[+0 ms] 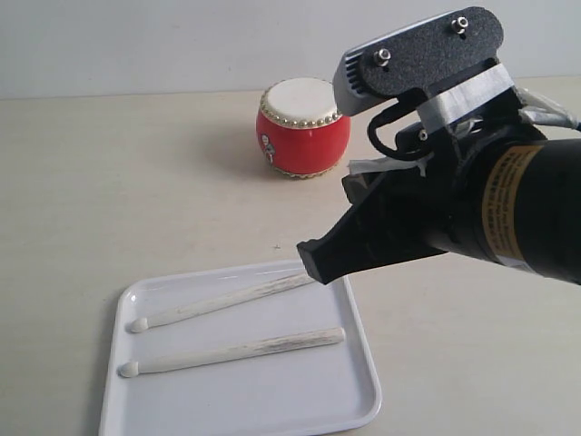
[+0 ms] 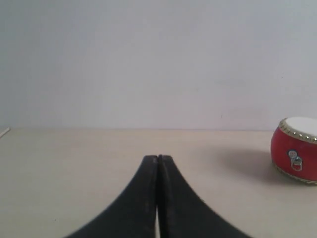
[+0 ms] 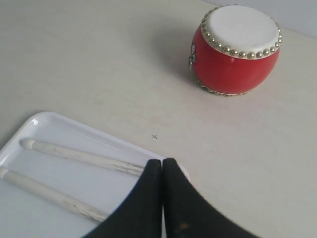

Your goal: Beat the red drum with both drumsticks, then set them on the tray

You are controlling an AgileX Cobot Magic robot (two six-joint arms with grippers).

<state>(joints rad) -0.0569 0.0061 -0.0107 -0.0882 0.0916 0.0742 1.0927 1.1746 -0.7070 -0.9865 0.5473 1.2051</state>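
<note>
The red drum (image 1: pixel 303 127) with its cream skin stands upright on the table at the back; it also shows as the drum (image 3: pixel 235 48) and the drum (image 2: pixel 296 150). Both pale drumsticks lie side by side in the white tray (image 1: pixel 300 404): the far drumstick (image 1: pixel 218 302) and the near drumstick (image 1: pixel 231 351). My right gripper (image 1: pixel 309 259) hovers above the tray's far right corner, shut and holding nothing; in its wrist view the right gripper (image 3: pixel 162 162) covers the end of one drumstick (image 3: pixel 81 156). My left gripper (image 2: pixel 158 157) is shut and empty, high over bare table, out of the exterior view.
The tray (image 3: pixel 59 124) lies at the table's front left. A pale wall runs behind the beige table (image 1: pixel 109 182). A small x mark (image 3: pixel 154 137) sits on the table between tray and drum.
</note>
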